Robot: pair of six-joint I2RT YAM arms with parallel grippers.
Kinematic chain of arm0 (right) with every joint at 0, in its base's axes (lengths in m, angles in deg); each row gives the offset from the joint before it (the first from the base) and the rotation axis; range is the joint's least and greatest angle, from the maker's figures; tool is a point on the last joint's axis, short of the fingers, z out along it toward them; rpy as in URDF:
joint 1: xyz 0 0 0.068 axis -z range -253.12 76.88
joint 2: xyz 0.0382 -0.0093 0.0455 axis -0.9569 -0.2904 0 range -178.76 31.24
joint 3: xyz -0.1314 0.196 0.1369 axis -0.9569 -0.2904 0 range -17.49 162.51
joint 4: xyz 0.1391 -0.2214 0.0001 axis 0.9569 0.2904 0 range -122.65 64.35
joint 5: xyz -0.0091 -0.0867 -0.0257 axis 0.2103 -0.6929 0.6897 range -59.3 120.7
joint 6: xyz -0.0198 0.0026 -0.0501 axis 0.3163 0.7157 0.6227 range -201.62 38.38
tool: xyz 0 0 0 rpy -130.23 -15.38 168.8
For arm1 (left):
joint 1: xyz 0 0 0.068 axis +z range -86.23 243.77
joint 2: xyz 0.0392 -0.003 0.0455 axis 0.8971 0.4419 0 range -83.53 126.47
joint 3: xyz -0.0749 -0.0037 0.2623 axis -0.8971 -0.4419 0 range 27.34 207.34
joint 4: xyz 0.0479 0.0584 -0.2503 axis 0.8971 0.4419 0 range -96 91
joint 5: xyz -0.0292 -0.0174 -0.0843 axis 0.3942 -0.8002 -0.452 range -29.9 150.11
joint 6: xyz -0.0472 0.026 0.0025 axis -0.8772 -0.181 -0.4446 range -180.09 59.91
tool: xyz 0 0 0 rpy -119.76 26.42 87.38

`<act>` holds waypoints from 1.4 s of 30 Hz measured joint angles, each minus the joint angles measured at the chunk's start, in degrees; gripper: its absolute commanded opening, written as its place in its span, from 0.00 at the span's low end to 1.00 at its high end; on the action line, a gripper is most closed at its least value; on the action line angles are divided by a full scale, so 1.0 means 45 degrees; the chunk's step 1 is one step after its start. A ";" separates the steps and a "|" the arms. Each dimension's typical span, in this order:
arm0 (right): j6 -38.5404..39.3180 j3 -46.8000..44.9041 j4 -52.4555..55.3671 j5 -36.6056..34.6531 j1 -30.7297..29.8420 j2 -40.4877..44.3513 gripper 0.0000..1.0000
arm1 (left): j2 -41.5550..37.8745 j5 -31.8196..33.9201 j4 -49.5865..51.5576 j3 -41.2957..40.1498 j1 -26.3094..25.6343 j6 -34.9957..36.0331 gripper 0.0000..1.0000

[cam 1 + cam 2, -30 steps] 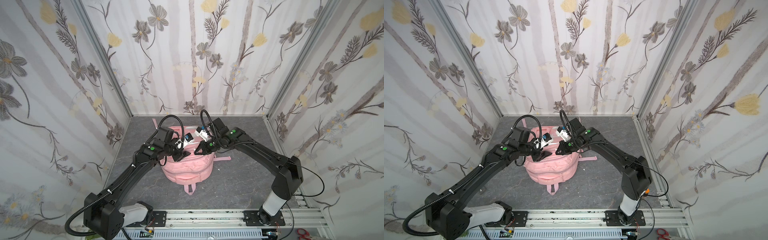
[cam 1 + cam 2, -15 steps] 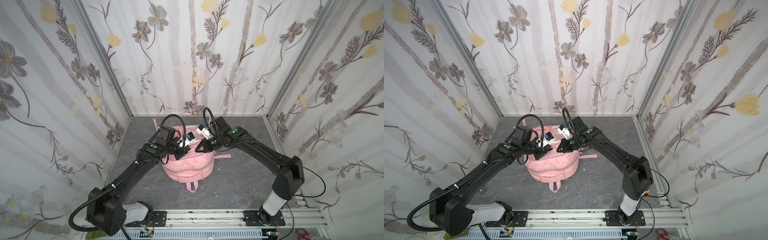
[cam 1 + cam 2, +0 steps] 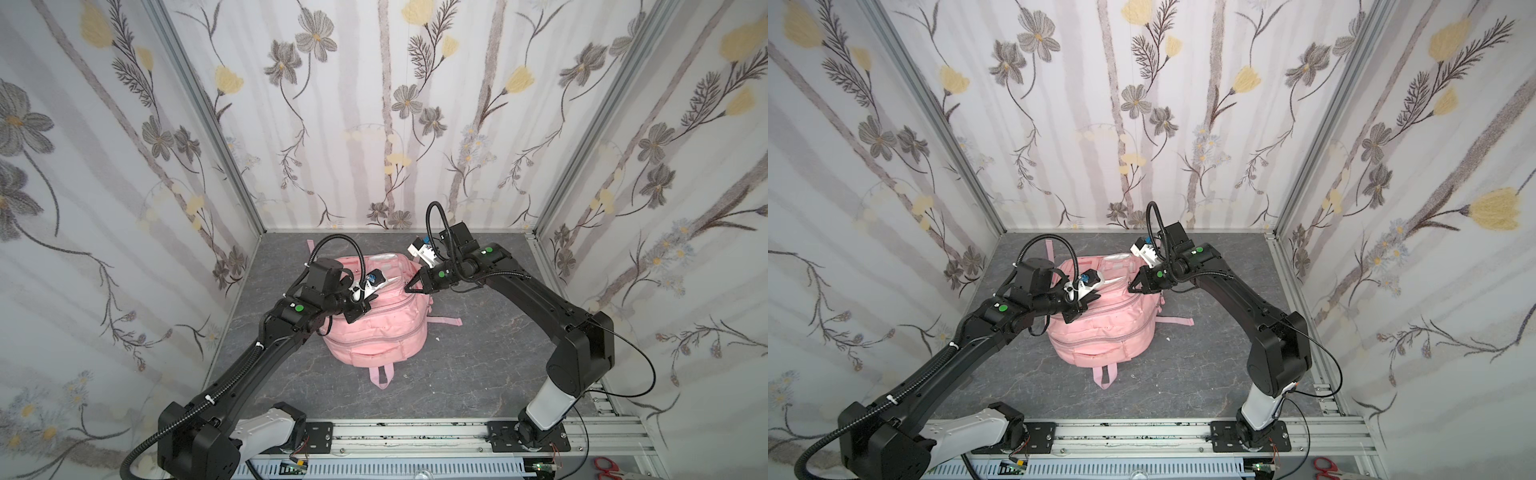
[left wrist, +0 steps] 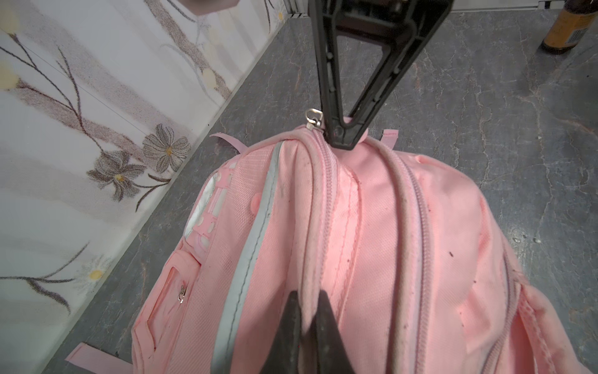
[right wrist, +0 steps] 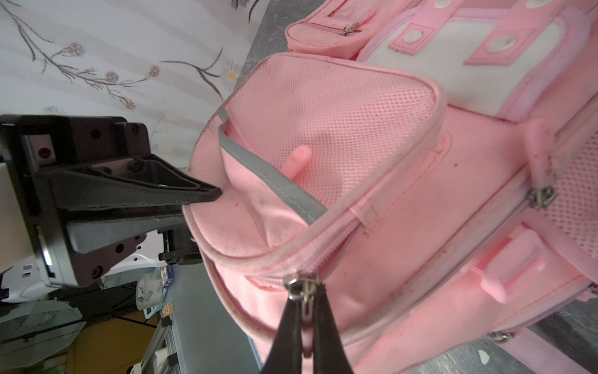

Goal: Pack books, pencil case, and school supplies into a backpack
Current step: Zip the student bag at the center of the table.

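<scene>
The left gripper (image 4: 307,296) has just clamped shut on the zipper seam (image 4: 318,226) of the backpack (image 3: 376,332) (contents hidden), mid-frame in both top views. The right gripper (image 5: 305,299) stays clenched on the zipper pull (image 5: 297,286). Braced so, the pull looks ready to be drawn.

Large pink fabric backpack (image 3: 374,328) with grey reflective strips lies front-up at centre, its loop (image 3: 380,378) toward six o'clock, a strap (image 3: 446,322) trailing toward three.
</scene>
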 measured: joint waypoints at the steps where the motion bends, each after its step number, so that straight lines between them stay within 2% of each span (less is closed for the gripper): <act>1: 0.0223 0.0102 0.0151 -0.0039 0.0019 -0.0092 0.00 | -0.0044 -0.0039 0.0019 -0.0029 0.0024 0.0078 0.00; 6: 0.0903 0.0947 0.0889 -0.0291 -0.0024 -0.0733 0.00 | -0.0136 -0.0248 0.0126 -0.0136 0.0257 0.0418 0.00; 7: 0.0899 0.1137 0.0962 -0.0408 -0.0112 -0.0806 0.00 | -0.0141 -0.0233 0.0136 -0.0141 0.0287 0.0461 0.06; 8: 0.0860 0.1355 0.1010 -0.0646 -0.0291 -0.0865 0.00 | -0.0141 -0.0170 0.0155 -0.0136 0.0311 0.0466 0.39; 9: 0.0748 0.1588 0.1064 -0.0996 -0.0510 -0.0918 0.00 | -0.0121 -0.0087 0.0248 -0.0102 0.0330 0.0461 0.59; 10: 0.0665 0.1783 0.1117 -0.1326 -0.0733 -0.0967 0.00 | -0.0068 0.0029 0.0447 0.0005 0.0345 0.0457 0.64; 11: 0.0554 0.2006 0.1224 -0.1608 -0.1039 -0.1030 0.00 | 0.0039 0.0253 0.0685 0.0194 0.0355 0.0330 0.65; 16: -0.0291 0.2327 0.1224 -0.1889 -0.2254 -0.1219 0.00 | 0.0384 0.0097 0.1171 0.0670 0.0199 -0.0214 0.61; 18: -0.0578 0.2327 0.1161 -0.1851 -0.2463 -0.1253 0.00 | 0.0398 -0.0063 0.1365 0.0622 0.0151 -0.0277 0.52; 22: -0.0962 0.2327 0.1127 -0.1851 -0.2458 -0.1282 0.00 | 0.0393 -0.0393 0.1375 0.0447 0.0146 -0.0301 0.23; 24: -0.1005 0.2317 0.1083 -0.1885 -0.2463 -0.1282 0.00 | 0.0355 -0.0437 0.1399 0.0335 0.0112 -0.0238 0.00; 29: -0.0967 0.2093 0.0908 -0.1719 -0.2361 -0.1287 0.00 | -0.0078 -0.0291 0.1137 -0.0117 0.0121 0.0044 0.00; 34: -0.0296 0.1394 0.0772 -0.0087 -0.1341 -0.1302 0.00 | -0.0568 -0.0515 0.0816 -0.0403 0.0238 0.0457 0.00; 39: 0.0695 0.1710 0.1506 0.1219 -0.0685 -0.1603 0.00 | -0.0816 -0.1049 0.0733 -0.0398 0.0345 0.0840 0.00; 42: 0.0952 0.2050 0.1962 0.1413 -0.0539 -0.1851 0.00 | -0.0821 -0.1209 0.0772 -0.0369 0.0355 0.0937 0.00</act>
